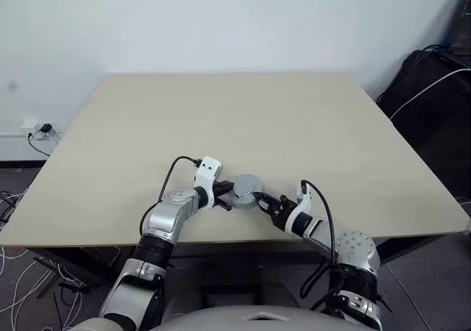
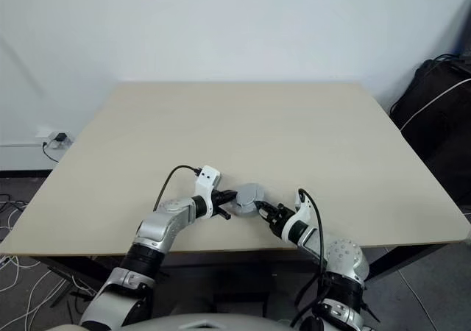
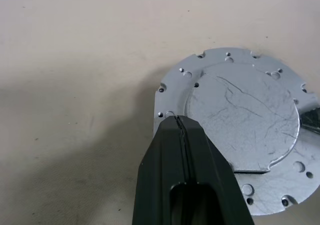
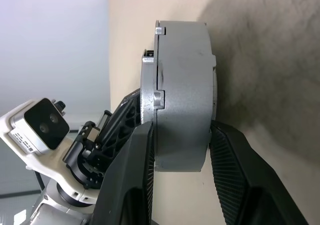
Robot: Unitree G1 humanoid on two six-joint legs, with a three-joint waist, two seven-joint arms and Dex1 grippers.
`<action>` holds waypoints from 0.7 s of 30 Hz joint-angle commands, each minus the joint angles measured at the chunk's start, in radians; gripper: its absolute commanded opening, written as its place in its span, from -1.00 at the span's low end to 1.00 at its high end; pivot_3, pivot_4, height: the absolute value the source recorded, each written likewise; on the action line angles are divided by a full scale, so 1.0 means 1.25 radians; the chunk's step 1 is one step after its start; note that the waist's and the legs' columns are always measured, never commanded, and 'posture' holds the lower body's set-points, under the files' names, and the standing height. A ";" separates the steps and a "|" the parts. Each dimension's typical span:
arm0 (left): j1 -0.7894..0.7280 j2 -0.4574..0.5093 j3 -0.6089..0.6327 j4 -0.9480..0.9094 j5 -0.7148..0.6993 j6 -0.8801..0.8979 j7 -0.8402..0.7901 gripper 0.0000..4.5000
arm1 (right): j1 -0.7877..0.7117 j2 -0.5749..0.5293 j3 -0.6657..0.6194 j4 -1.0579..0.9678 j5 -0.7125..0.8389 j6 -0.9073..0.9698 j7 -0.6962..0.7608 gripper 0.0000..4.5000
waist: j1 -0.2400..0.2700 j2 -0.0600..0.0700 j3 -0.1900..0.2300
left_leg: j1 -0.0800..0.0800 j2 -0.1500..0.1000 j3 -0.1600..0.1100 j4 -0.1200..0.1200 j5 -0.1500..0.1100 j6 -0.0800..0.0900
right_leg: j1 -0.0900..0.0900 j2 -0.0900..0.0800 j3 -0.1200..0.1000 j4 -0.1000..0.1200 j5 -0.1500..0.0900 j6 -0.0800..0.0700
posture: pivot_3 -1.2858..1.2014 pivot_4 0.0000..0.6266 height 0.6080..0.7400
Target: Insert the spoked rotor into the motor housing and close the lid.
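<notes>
The motor housing (image 4: pixel 182 95) is close to the table's near edge, about midway along that edge, with the lid (image 3: pixel 240 120) already lying flat on top of it, its silver-grey face scratched and ringed with small holes. From the side the two read as one grey drum, the lid's flange lined up over the housing's wall.

My right gripper (image 4: pixel 180 155) comes at the drum from the near right, its two black fingers (image 4: pixel 132 180) set one above it and one below, narrowed until they are at or nearly at the metal; I cannot tell if they truly grip it.

My left gripper (image 3: pixel 181 130) reaches in from the left with its fingers pressed fully together, the tips resting at the lid's rim and holding nothing.
</notes>
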 commanded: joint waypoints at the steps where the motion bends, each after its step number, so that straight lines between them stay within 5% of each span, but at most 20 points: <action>1: 0.017 -0.016 -0.043 0.013 -0.001 0.026 -0.016 -1.00 | -0.009 0.019 0.046 -0.046 0.041 0.018 0.004 -0.43 | 0.000 0.000 0.000 | 0.000 0.000 0.000 0.000 0.000 0.000 | 0.000 0.000 0.000 0.000 0.000 0.000 | 0.03 -1.00 1.00; 12: 0.081 -0.051 0.057 -0.125 -0.051 -0.017 0.077 -1.00 | 0.013 0.025 0.053 -0.057 0.051 0.008 -0.027 -0.43 | -0.003 0.000 0.000 | 0.000 0.004 0.000 0.000 0.000 0.000 | -0.001 0.000 0.001 0.000 0.000 0.000 | 0.03 -1.00 1.00; 15: 0.136 -0.089 0.123 -0.214 -0.071 -0.125 0.148 -1.00 | 0.013 0.031 0.039 -0.059 0.077 0.003 -0.035 -0.43 | -0.005 0.000 0.002 | -0.002 0.004 0.000 0.000 0.000 0.000 | -0.002 0.000 0.000 0.000 0.000 0.000 | 0.03 -1.00 1.00; 21: 0.239 -0.134 0.246 -0.335 -0.275 -0.085 0.143 -1.00 | 0.005 0.045 0.009 -0.059 0.153 0.002 -0.047 -0.43 | -0.003 0.002 0.004 | -0.005 0.006 0.000 0.000 0.000 0.000 | -0.006 0.000 0.000 0.000 0.000 0.000 | 0.03 -1.00 1.00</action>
